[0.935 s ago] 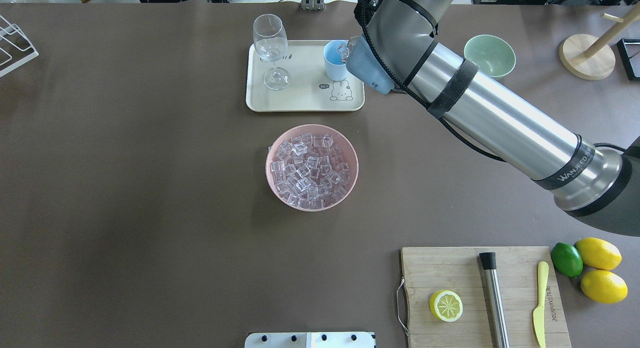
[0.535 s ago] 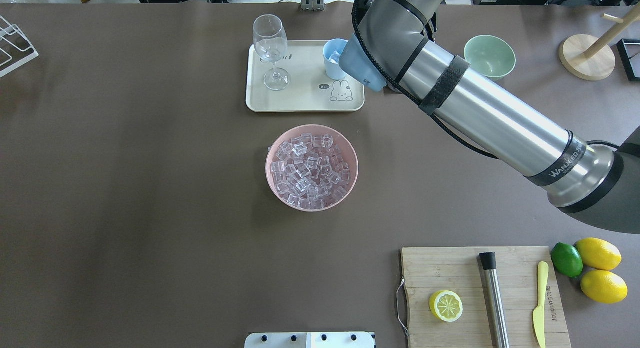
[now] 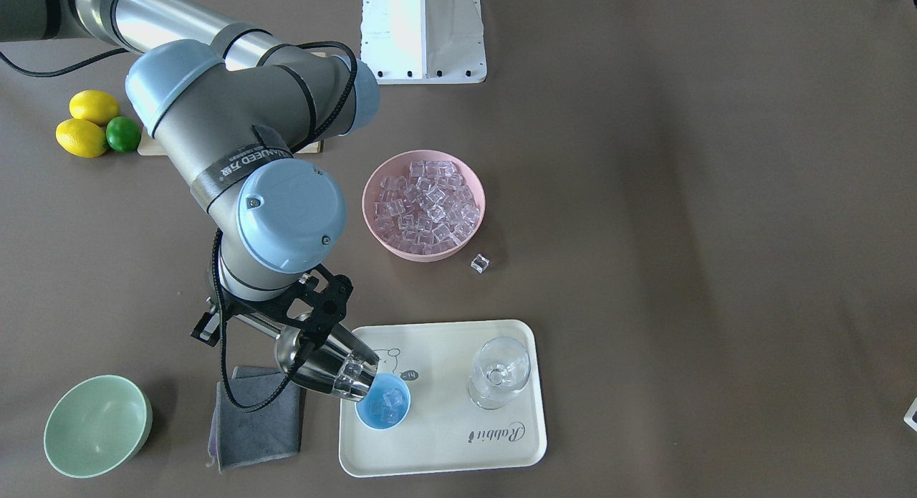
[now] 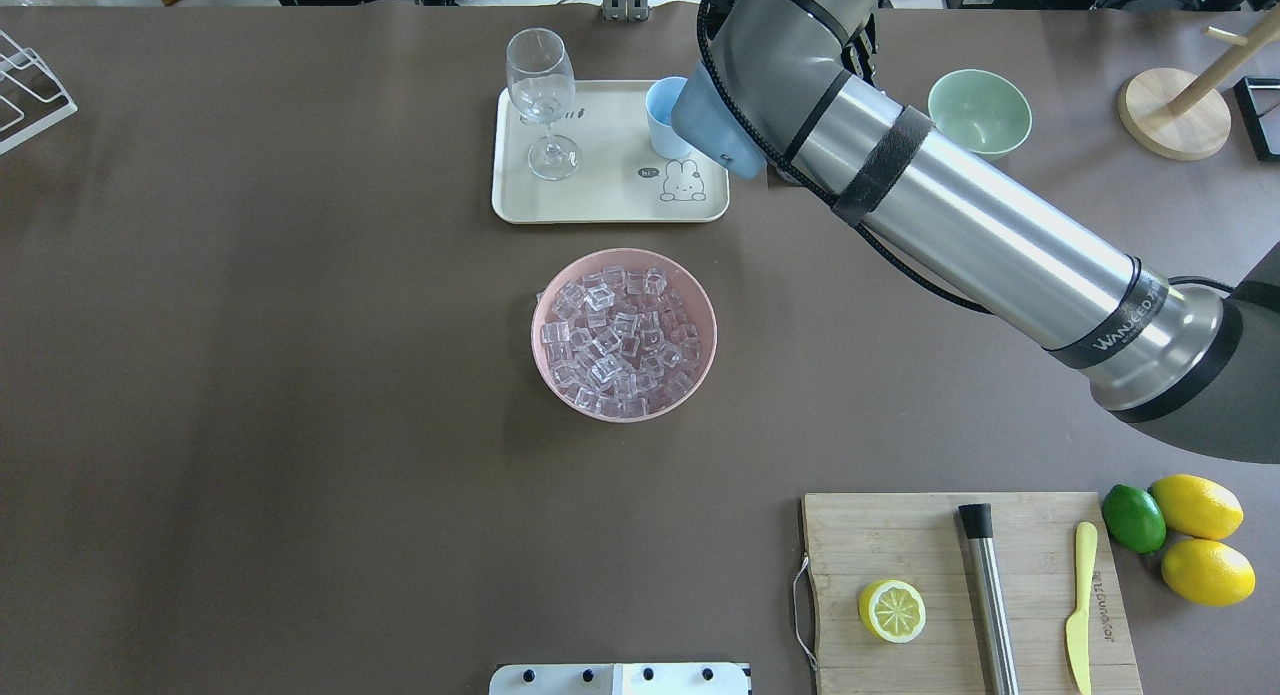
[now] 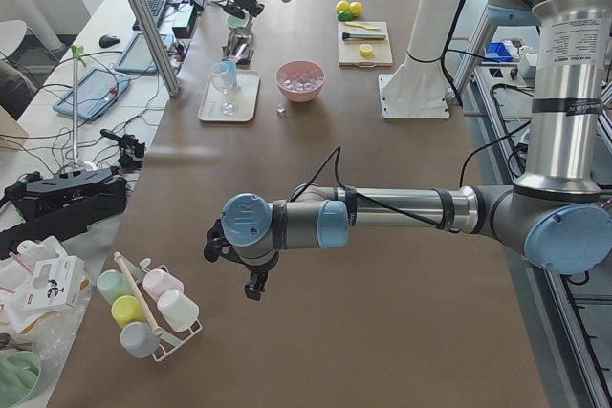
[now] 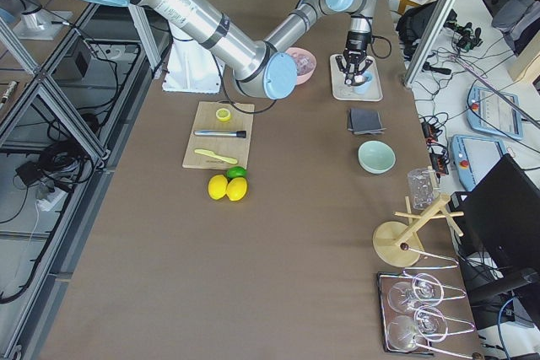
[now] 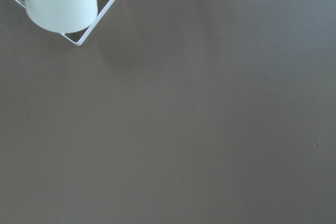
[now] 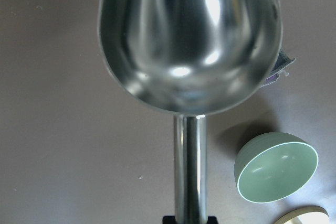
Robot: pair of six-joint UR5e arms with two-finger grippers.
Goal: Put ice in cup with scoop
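My right gripper [image 3: 309,317] is shut on the handle of the silver scoop [image 3: 326,365]. The scoop is tilted mouth-down over the rim of the light-blue cup [image 3: 383,405], with clear ice [image 3: 351,375] at its mouth. A few cubes [image 3: 390,400] lie in the cup. The cup stands on the cream tray [image 3: 501,448]. In the overhead view my right arm hides part of the cup [image 4: 660,115]. The scoop [image 8: 189,40] fills the right wrist view. A pink bowl [image 4: 548,375] holds many ice cubes [image 4: 620,340]. My left gripper [image 5: 234,260] hangs far off; I cannot tell if it is open or shut.
A stemmed glass [image 3: 499,372] stands on the tray right of the cup. One loose cube [image 3: 478,264] lies by the pink bowl. A grey cloth [image 3: 258,423] and a pale green bowl [image 3: 97,426] lie beside the scoop. A cutting board [image 4: 900,545] with muddler, knife and lemon half sits near the base.
My right wrist has moved left over the cup and now hides more of it in the overhead view. The scoop's icy tip no longer shows there.
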